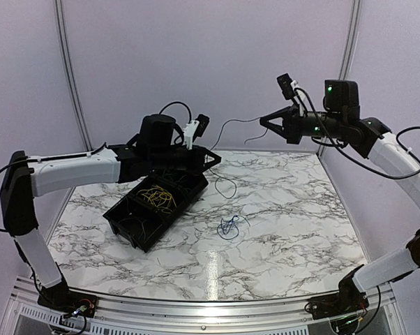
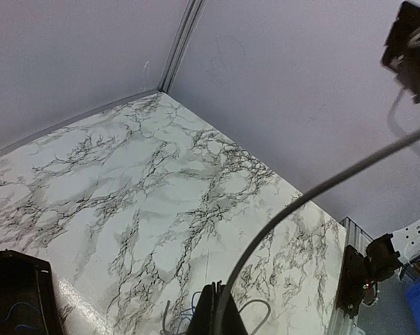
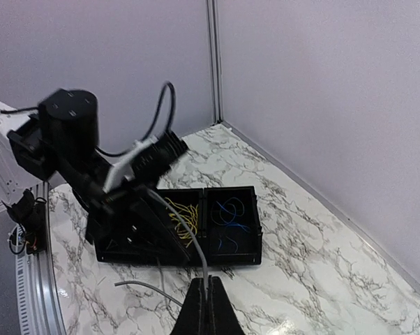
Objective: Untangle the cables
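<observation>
A thin grey cable point(image 1: 231, 123) is stretched in the air between my two grippers. My left gripper point(image 1: 215, 159) is shut on one end, above the tray's far corner; its slack hangs in the air. My right gripper point(image 1: 264, 120) is shut on the other end, higher and to the right. In the left wrist view the cable point(image 2: 301, 202) arcs up from the closed gripper point(image 2: 222, 307). In the right wrist view it point(image 3: 189, 234) runs from the closed gripper point(image 3: 207, 293) towards the left arm. A small blue cable tangle point(image 1: 229, 225) lies on the table.
A black compartment tray point(image 1: 126, 222) stands left of centre, holding yellow cables point(image 1: 160, 197) and, in the right wrist view, blue cables point(image 3: 231, 216) in another compartment. The tray's corner point(image 2: 18, 293) shows in the left wrist view. Walls enclose the marble table at the back and sides.
</observation>
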You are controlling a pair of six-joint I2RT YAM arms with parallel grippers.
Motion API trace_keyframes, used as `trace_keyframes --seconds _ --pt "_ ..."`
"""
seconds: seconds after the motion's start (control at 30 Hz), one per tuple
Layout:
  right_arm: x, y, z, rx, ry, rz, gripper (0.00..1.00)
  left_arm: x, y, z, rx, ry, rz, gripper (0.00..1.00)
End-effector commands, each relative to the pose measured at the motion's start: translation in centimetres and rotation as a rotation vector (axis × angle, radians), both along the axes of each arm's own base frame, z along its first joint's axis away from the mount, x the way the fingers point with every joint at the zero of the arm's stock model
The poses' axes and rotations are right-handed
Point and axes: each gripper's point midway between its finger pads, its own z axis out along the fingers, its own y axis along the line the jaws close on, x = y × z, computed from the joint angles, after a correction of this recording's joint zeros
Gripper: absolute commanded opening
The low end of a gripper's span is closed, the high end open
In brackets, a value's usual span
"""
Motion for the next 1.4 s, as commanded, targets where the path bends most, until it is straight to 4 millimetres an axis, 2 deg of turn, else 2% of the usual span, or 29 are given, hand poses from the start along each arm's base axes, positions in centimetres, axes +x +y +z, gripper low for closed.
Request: trace_keyframes --seconds 0.0,0.1,0.17,0.27,0.3,0.33,0.4,0.53,0.73,0.93,1.13,1.37 --pt "0.8 -0.9 -5.5 -0.113 0.036 -0.06 0.0 -1.9 4.1 6.3 -0.087 -0.029 0.019 0.0" --pt "-0.4 0.2 -9.7 -0.193 0.054 -0.003 0.0 -2.8 6.4 8.6 -0.134 -0.023 0.025 0.0" --pt "-1.8 1.8 -11.3 -0.247 0.02 0.064 0.0 -3.1 7.9 9.8 -0.155 -0.033 0.047 0.0" --pt "-3.9 4.7 -12.3 -0.282 -0.017 0.177 0.01 -3.4 9.7 10.7 -0.16 -0.032 0.081 0.0" --pt "-4.2 5.3 -12.2 -0.276 -0.017 0.2 0.06 -3.3 10.2 10.6 -0.151 -0.031 0.096 0.0" --pt "-4.4 5.8 -12.0 -0.266 -0.013 0.22 0.16 -3.2 10.8 10.6 -0.141 -0.033 0.114 0.0" --pt "-4.5 6.3 -11.6 -0.252 -0.003 0.247 0.32 -3.2 12.2 9.7 -0.094 -0.025 0.165 0.0" --pt "-4.7 6.1 -11.2 -0.261 -0.01 0.25 0.43 -3.5 15.6 7.8 0.062 -0.035 0.263 0.0" --pt "-5.8 4.9 -12.2 -0.303 -0.01 0.249 0.46 -5.3 21.2 5.1 0.28 -0.053 0.373 0.0" --pt "-5.9 4.5 -12.4 -0.308 -0.013 0.232 0.46 -7.1 25.7 2.1 0.507 -0.076 0.42 0.0" --pt "-5.4 4.6 -12.4 -0.312 -0.02 0.219 0.46 -7.7 27.4 -1.8 0.742 -0.081 0.348 0.0" --pt "-5.4 4.4 -12.6 -0.318 -0.029 0.211 0.47 -5.1 27.6 -5.2 0.957 -0.1 0.31 0.0"
